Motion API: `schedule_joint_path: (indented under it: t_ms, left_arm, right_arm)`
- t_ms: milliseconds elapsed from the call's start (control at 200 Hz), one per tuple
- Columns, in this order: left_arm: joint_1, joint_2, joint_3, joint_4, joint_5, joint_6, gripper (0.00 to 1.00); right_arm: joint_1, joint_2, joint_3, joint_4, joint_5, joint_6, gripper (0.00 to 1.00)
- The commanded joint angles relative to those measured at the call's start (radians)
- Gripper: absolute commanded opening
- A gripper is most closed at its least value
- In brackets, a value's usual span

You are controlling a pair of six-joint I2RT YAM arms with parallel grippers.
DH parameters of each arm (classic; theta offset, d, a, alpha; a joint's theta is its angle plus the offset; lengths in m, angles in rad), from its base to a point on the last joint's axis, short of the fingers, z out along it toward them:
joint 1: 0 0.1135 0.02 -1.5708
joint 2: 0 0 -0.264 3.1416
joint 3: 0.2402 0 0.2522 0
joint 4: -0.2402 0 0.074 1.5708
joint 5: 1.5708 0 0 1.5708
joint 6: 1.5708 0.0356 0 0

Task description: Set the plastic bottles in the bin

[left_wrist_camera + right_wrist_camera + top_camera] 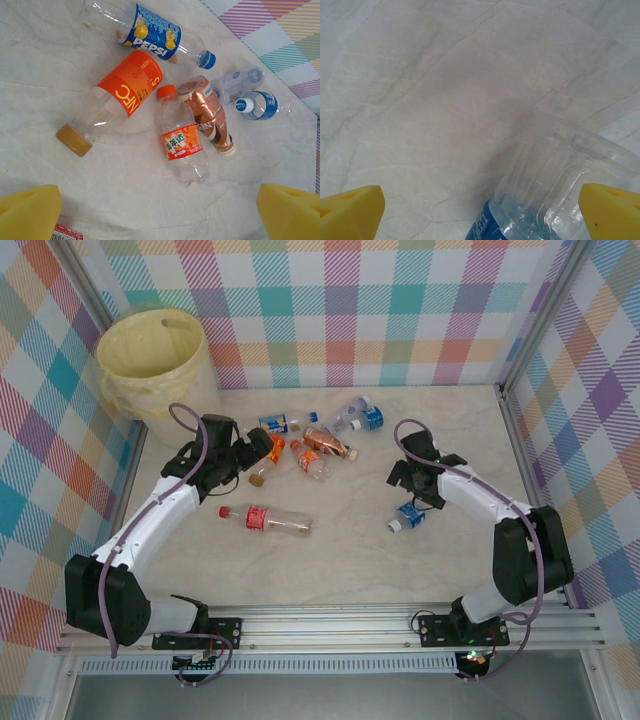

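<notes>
Left gripper [160, 215] and right gripper [481, 210] both gape wide, gripping nothing.
Bottles [131, 85] cluster on the counter [350, 560] under your left; a blue-label bottle [555, 185] lies below your right pads [610, 210]; bin [172, 390] upper left.

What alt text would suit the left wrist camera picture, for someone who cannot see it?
Six small plastic bottles lie jumbled on a pale marbled table, among them a blue Pepsi bottle and an orange-labelled bottle with a gold cap. The left arm's two yellow fingers sit wide apart in the bottom corners, holding nothing.
</notes>
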Motion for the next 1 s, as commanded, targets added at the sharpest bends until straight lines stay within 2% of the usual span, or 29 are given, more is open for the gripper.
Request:
schedule_joint_path:
  t_ms: [0,175,335,500,675,785,995]
  left_arm:
    - [0.013,0.001,-0.014,-0.002,0.021,0.004,1.00]
    - [0.025,-0.007,-0.037,-0.002,0.016,0.011,1.00]
    - [0.038,-0.009,-0.062,0.005,0.034,0.006,1.00]
    - [0.043,-0.019,-0.081,0.008,0.035,0.003,1.00]
    - [0.048,-0.019,-0.088,0.009,0.035,0.003,1.00]
    - [0.050,-0.024,-0.090,0.003,0.035,0.003,1.00]
    - [0.053,-0.048,-0.099,-0.007,0.032,0.005,1.00]
  right_arm:
    - [0.007,-0.068,0.057,-0.145,0.015,0.019,1.00]
    - [0.011,-0.164,-0.078,-0.208,-0.063,0.237,1.00]
    - [0.013,-0.153,-0.166,-0.216,-0.098,0.369,1.00]
    - [0.013,-0.118,-0.194,-0.229,-0.073,0.390,1.00]
    - [0.011,-0.059,-0.191,-0.147,-0.083,0.344,1.00]
    - [0.011,-0.023,-0.208,-0.111,-0.090,0.389,0.95]
    - [0.012,-0.040,-0.254,-0.050,-0.060,0.397,0.78]
